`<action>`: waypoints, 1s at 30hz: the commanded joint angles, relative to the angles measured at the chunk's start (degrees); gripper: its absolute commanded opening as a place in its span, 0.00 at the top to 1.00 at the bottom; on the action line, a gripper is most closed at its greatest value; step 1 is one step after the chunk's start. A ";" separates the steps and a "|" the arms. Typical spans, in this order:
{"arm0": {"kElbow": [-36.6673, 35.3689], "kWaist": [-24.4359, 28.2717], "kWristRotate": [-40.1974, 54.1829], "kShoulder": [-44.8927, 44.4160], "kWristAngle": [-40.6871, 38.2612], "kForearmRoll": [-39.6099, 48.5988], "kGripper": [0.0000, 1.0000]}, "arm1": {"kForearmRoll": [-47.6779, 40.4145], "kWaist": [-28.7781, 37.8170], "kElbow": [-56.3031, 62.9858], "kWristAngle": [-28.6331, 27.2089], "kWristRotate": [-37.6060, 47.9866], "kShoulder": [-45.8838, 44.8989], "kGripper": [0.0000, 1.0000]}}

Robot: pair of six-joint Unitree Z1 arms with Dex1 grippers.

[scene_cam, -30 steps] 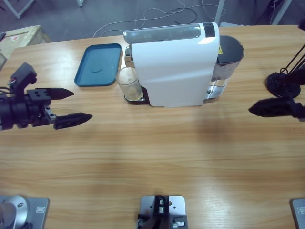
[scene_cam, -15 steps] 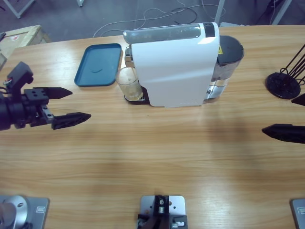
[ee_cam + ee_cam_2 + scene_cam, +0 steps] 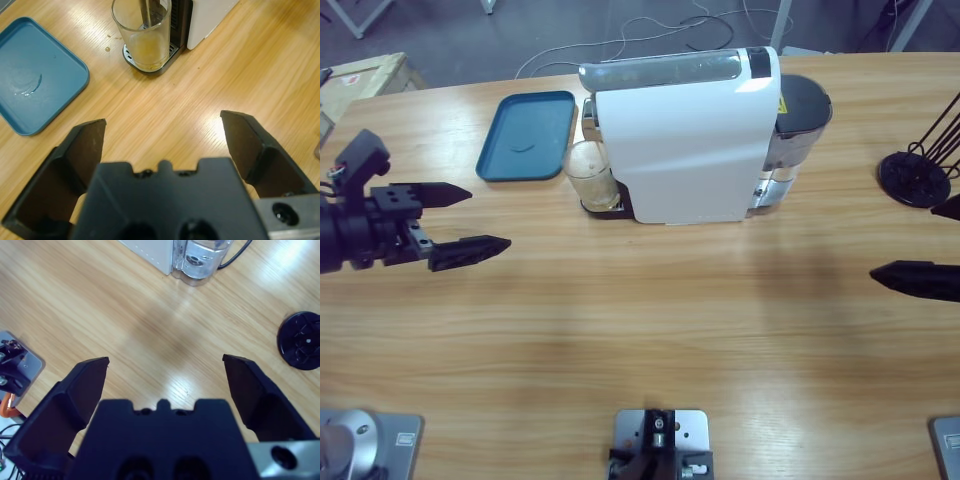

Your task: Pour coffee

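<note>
Beside white coffee machine [image 3: 685, 140], glass [image 3: 590, 175] with coffee [image 3: 148, 52]; blue tray [image 3: 525, 135] left. Left gripper [image 3: 460, 220], right gripper [image 3: 935, 245] jaws open, empty, wood tabletop [image 3: 650, 320] between.

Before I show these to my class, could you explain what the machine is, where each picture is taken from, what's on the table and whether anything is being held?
These are two robot arms at a wooden table. One picture looks down from above; the other two come from cameras on each arm's wrist, looking along its black jaws. The left gripper and right gripper are both open and hold nothing. On the table stand a white coffee machine, a clear glass tumbler on its drip tray with a little coffee inside, a blue tray beside it, and a black round stand.
</note>
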 commanded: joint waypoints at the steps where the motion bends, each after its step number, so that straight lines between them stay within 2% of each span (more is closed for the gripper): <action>1: 1.07 -0.53 -0.14 -1.01 0.09 0.42 0.01 | -2.38 0.48 2.88 0.41 -2.50 -4.62 0.00; 14: 1.07 -0.53 -0.16 0.08 0.09 0.33 0.01 | -3.00 0.50 2.90 0.38 -2.52 -2.83 0.00; 25: -0.56 -0.53 -0.25 4.78 0.09 -0.46 0.01 | -2.98 0.50 2.48 0.29 -2.50 -1.56 0.00; 30: -2.67 -0.53 -0.25 5.67 0.04 -0.46 0.01 | -9.24 0.50 7.80 2.58 0.93 -1.63 0.00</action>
